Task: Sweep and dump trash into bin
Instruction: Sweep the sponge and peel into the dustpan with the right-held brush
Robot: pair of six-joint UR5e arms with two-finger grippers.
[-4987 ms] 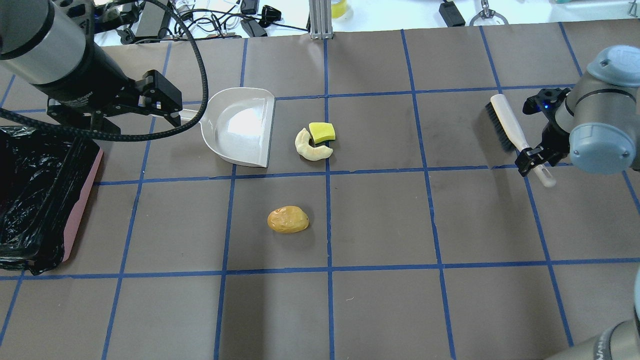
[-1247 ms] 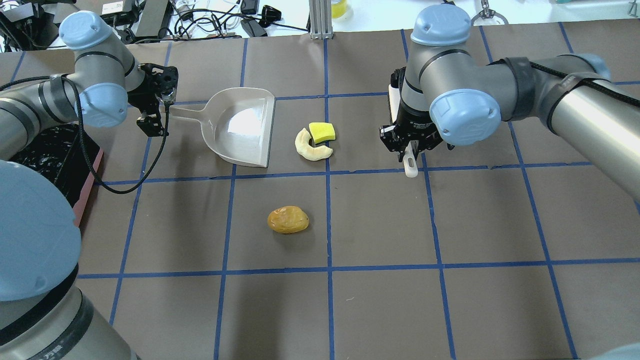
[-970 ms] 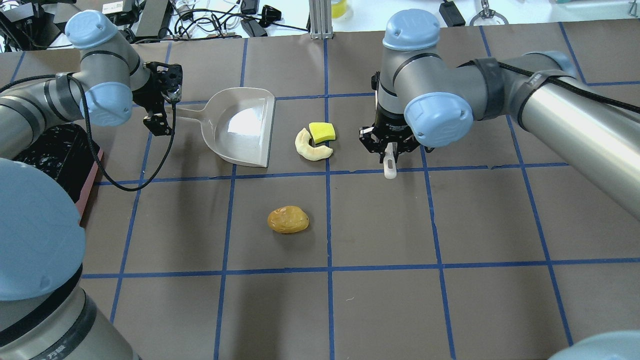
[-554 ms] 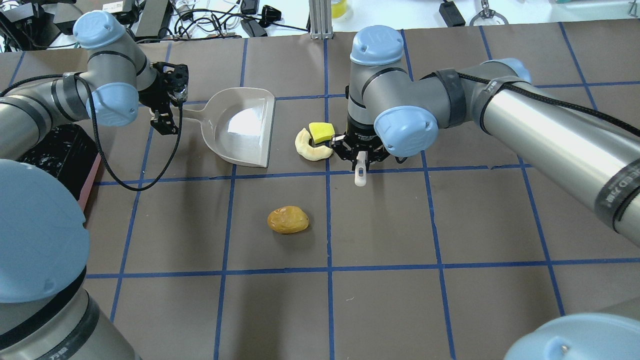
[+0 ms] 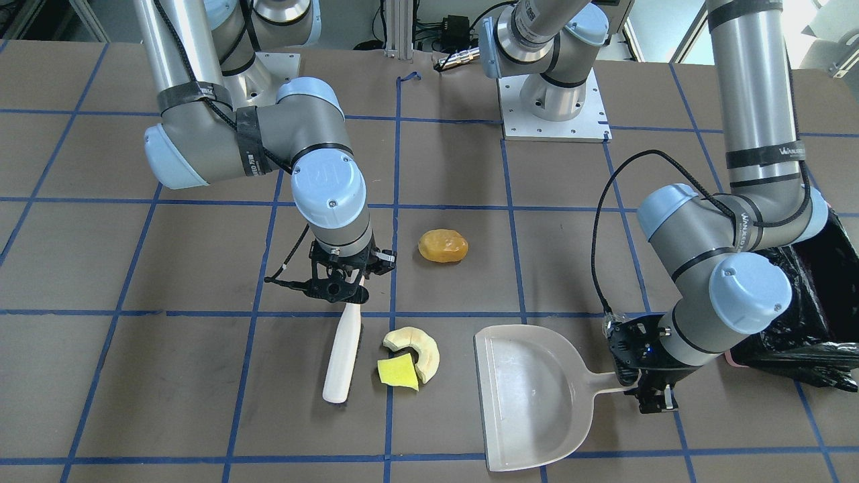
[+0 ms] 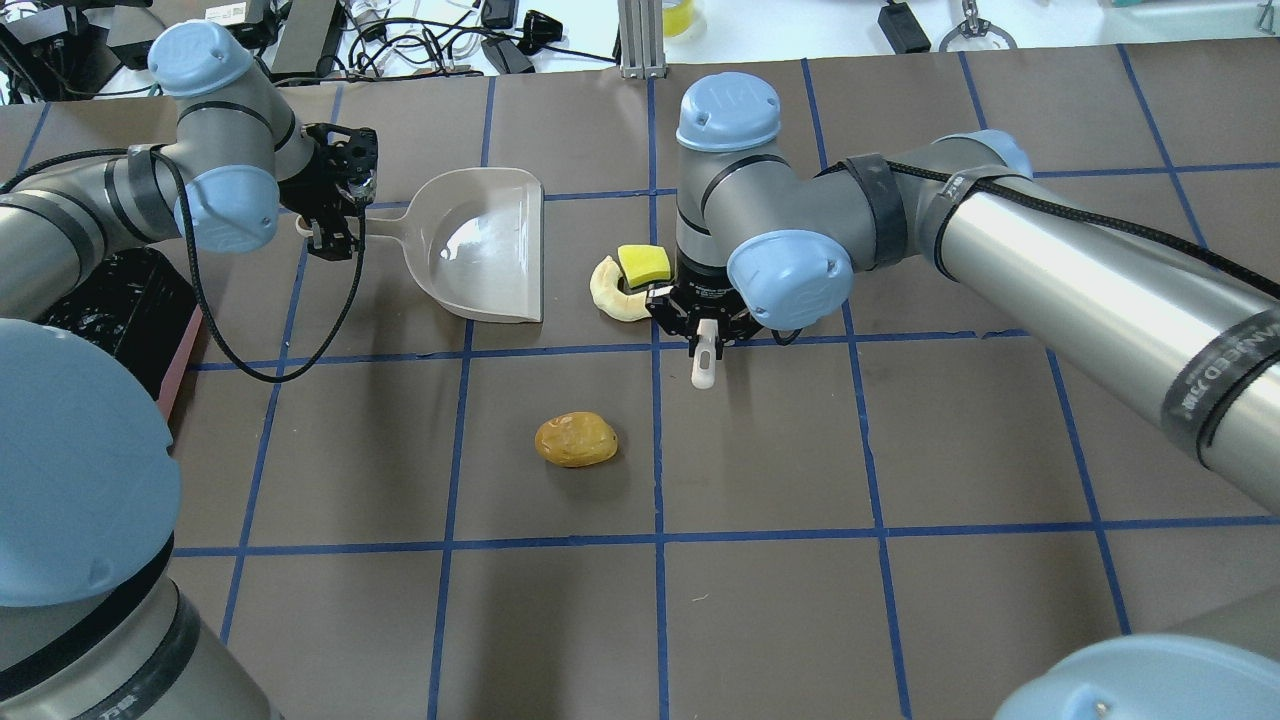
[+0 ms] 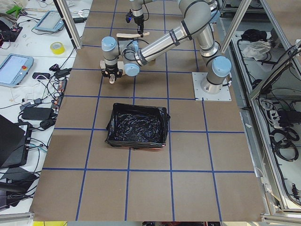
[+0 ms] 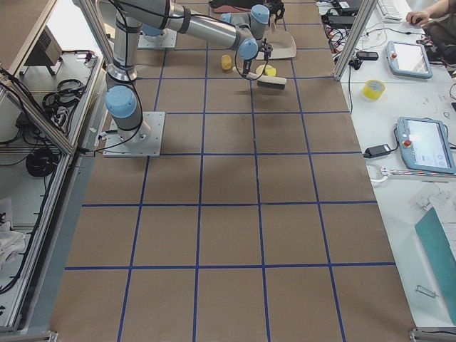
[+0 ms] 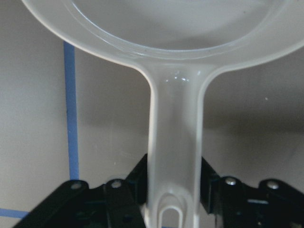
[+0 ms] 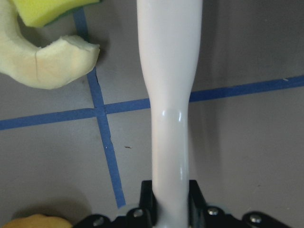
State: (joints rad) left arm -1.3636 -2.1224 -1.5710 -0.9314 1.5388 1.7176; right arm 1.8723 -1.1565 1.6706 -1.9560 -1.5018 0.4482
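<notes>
The trash lies mid-table: a cream crescent (image 6: 612, 296) touching a yellow wedge (image 6: 644, 263), and an orange-yellow lump (image 6: 576, 439) apart, nearer the robot. My right gripper (image 6: 705, 335) is shut on the white handle of a brush (image 5: 342, 352), which lies just beside the crescent and wedge. The bristles are hidden. My left gripper (image 6: 335, 215) is closing on the handle of the pale grey dustpan (image 6: 485, 245), whose mouth faces the trash. The pink bin (image 6: 183, 352) with its black bag stands at the table's left edge, partly hidden by my left arm.
Blue tape lines grid the brown table. Cables and devices lie along the far edge (image 6: 420, 40). In the front-facing view the arm bases (image 5: 553, 100) stand at the top. The bin (image 5: 822, 315) is close behind the left wrist.
My right arm has carried the brush leftwards, from the table's right side up to the crescent and wedge. The dustpan has shifted a little as my left gripper closes on its handle. The trash has not moved.
</notes>
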